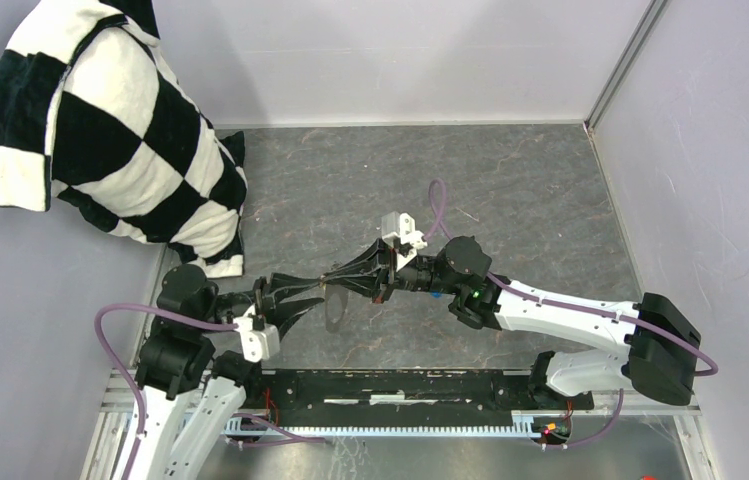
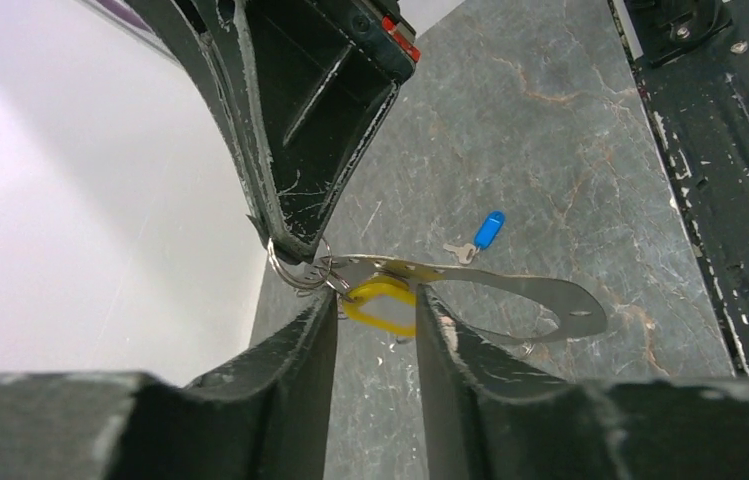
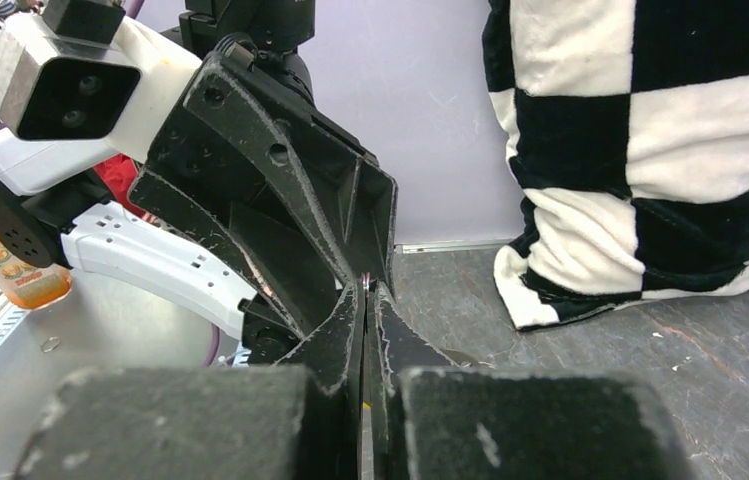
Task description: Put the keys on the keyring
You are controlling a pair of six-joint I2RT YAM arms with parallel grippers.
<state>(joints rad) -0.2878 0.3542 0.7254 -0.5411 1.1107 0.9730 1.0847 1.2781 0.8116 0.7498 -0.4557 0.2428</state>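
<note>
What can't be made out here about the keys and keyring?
- Left wrist view: whether the yellow key is threaded on the keyring, or clamped; the left gripper crowds it.
- Right wrist view: keyring and key, hidden behind the right gripper's shut fingers.
- Top view: the yellow key, lost beneath the meeting grippers.

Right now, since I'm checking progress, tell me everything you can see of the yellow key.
The yellow key shows mainly its yellow plastic head, rounded, between the parted fingers of the left end effector; contact with them is unclear. Its top meets the grey keyring, near the shut tip of the right end effector. Blade not discernible.
</note>
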